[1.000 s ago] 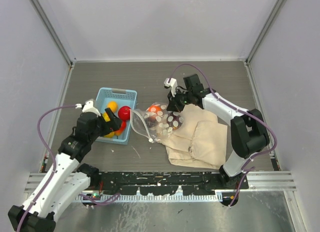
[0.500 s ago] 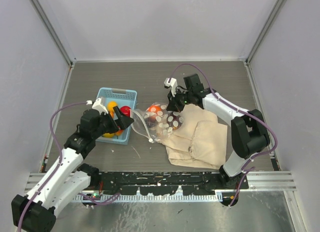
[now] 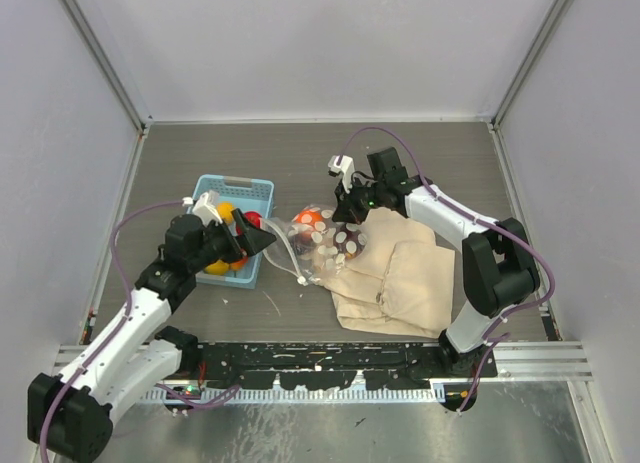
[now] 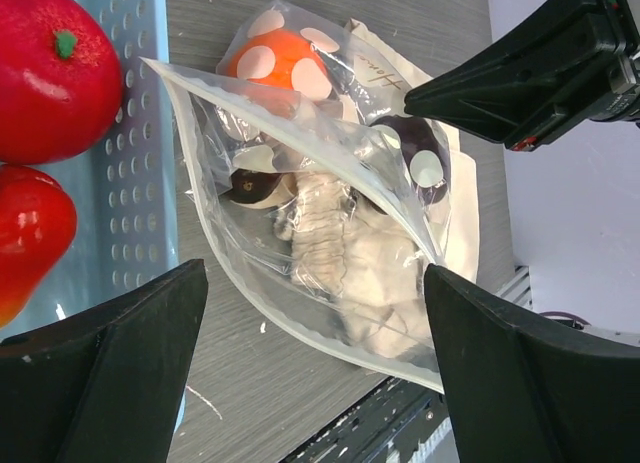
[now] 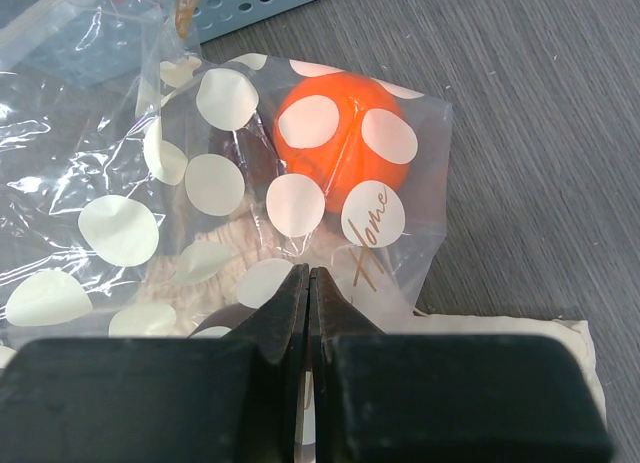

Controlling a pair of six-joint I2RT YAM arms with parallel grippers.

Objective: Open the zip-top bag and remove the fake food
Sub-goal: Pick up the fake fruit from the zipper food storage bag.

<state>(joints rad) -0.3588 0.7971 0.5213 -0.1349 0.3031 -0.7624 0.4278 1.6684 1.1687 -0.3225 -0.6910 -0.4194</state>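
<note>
The zip-top bag lies on the table with its mouth gaping toward the left; it also shows in the left wrist view and the right wrist view. Inside are an orange fruit, a dark maroon piece and something beige and lumpy. My left gripper is open and empty, just in front of the bag's mouth. My right gripper is shut and empty just above the bag, next to the orange fruit.
A light blue basket left of the bag holds red, yellow and orange fruits. A beige cloth bag lies under and to the right of the zip-top bag. Grey walls enclose the table.
My left gripper has swung right from over the basket to the bag's mouth. The right arm and the bag have not moved.
</note>
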